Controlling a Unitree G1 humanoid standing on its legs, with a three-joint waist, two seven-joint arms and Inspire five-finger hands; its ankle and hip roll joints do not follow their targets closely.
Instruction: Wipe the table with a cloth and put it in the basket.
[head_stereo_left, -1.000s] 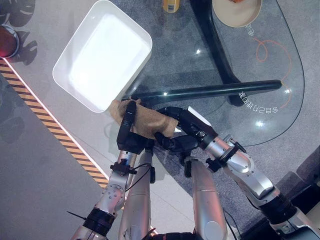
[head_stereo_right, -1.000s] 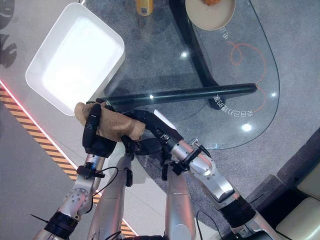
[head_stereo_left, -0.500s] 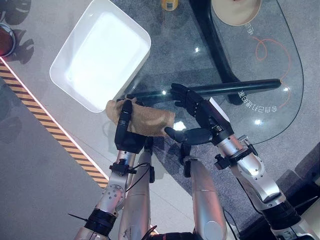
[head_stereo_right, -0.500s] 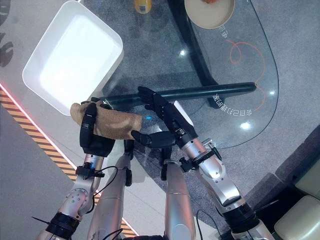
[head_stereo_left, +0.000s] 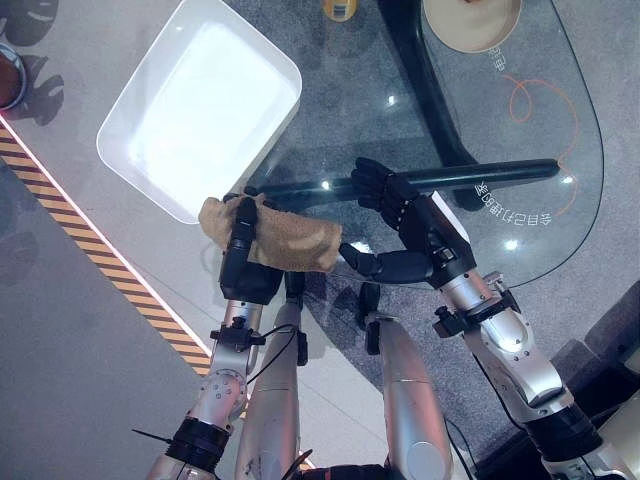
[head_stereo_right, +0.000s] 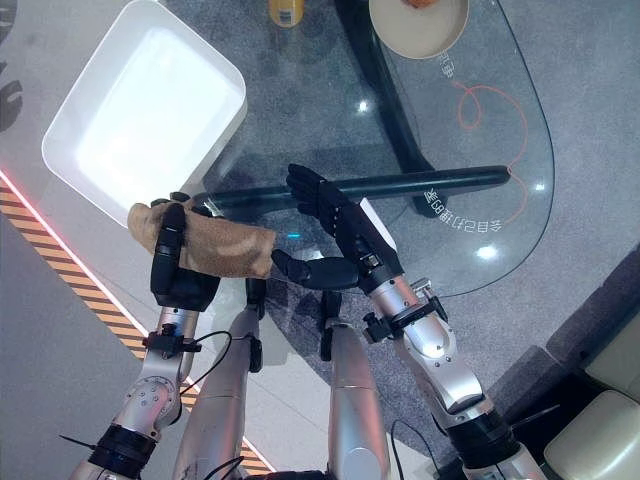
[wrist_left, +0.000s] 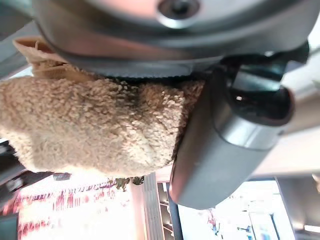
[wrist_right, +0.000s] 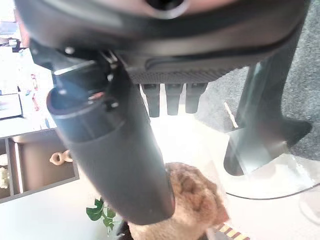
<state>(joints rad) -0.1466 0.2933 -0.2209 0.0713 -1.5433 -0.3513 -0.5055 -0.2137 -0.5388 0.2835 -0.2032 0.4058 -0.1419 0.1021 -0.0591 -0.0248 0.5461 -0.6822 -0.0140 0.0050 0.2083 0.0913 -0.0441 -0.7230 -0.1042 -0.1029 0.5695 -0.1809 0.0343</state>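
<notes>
**Cloth in hand, basket next**

I have the tan, fuzzy terry cloth (head_stereo_left: 285, 240) clenched in my left robot hand (head_stereo_left: 240, 262), fingers curled over it at the near-left edge of the oval glass tabletop (head_stereo_left: 560, 130). The cloth hangs just beside the near corner of the white rectangular plastic basket (head_stereo_left: 285, 70), which sits on the tabletop's left end, and is not yet inside it. My right robot hand (head_stereo_left: 405, 225) is released, fingers straight, hovering over the glass just right of the cloth and holding nothing. I judge the wiping to be finished or nearly so, though I can't confirm it from the glass. What remains is carrying the cloth over the basket rim and letting go.
</notes>
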